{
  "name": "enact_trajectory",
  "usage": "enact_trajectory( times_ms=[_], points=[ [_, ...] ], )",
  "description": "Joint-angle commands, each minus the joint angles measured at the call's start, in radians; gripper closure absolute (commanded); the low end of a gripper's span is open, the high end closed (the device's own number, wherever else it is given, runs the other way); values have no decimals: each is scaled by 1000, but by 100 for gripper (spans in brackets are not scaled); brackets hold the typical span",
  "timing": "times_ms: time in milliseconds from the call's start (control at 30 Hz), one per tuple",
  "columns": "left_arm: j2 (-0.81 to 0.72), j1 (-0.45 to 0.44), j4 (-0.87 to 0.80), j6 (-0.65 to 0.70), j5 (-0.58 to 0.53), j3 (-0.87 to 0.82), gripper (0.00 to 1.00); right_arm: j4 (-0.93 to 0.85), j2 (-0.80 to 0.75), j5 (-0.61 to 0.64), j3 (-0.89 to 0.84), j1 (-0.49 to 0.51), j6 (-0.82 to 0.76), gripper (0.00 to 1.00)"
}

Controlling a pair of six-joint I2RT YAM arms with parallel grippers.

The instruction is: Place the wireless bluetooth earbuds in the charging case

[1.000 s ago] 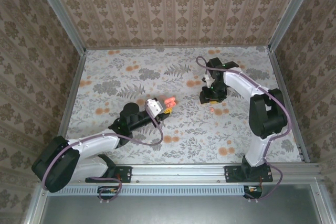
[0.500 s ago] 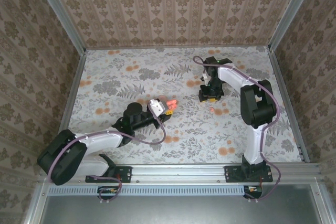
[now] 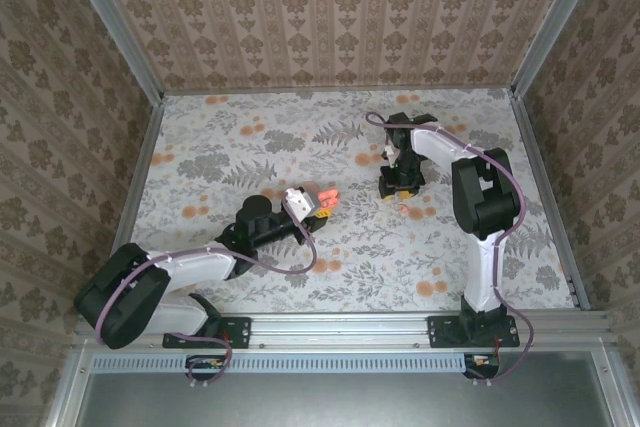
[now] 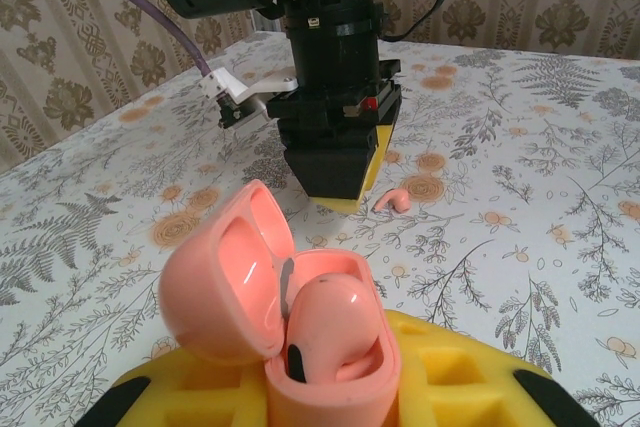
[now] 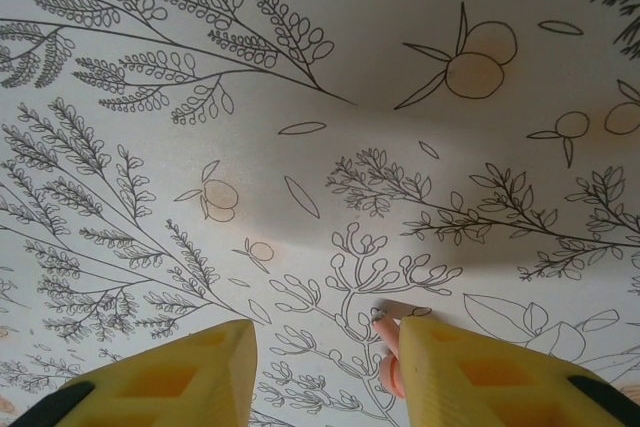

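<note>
The charging case (image 4: pixel 300 317) is glossy pink with its lid swung open to the left. It sits upright between the yellow pads of my left gripper (image 4: pixel 330 397), which is shut on it. One earbud (image 4: pixel 335 322) rests in the case's body. A second earbud (image 4: pixel 390 200) lies on the table close to my right gripper (image 4: pixel 335 192). Seen from the right wrist, that earbud (image 5: pixel 388 352) lies against the inner face of the right-hand finger, and my right gripper (image 5: pixel 325 347) stands open over the cloth. From above, the case (image 3: pixel 326 195) is left of centre and the right gripper (image 3: pixel 400 185) points down.
A floral tablecloth (image 3: pixel 300 137) covers the table. Patterned walls with metal rails close it in, the left rail (image 3: pixel 135 177) and the right rail (image 3: pixel 545 187) along the sides. Open cloth separates the two grippers.
My left gripper has held the case almost still. The right arm's elbow has swung in towards the centre while its gripper stays low beside the loose earbud.
</note>
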Motion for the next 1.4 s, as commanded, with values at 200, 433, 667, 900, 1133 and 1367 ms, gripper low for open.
enact_trajectory(
  times_ms=[200, 433, 667, 900, 1133, 1367],
  points=[
    [-32, -2, 14, -10, 9, -3, 86, 0, 14, 4, -46, -4, -4, 58],
    [-48, -2, -4, -3, 2, -7, 86, 14, 16, -25, -65, -3, -6, 59],
    [-52, -2, -5, -6, 2, -7, 86, 12, 4, -54, -80, 5, -20, 59],
    [-64, -2, -6, -7, 3, -12, 86, 7, -14, -68, -113, 13, -31, 61],
    [-80, -3, -16, -7, 1, -17, 86, -1, -22, -88, -129, 30, -46, 61],
    [-102, -5, -20, -8, -8, -28, 86, -8, -40, -90, -151, 46, -50, 62]
  ],
)
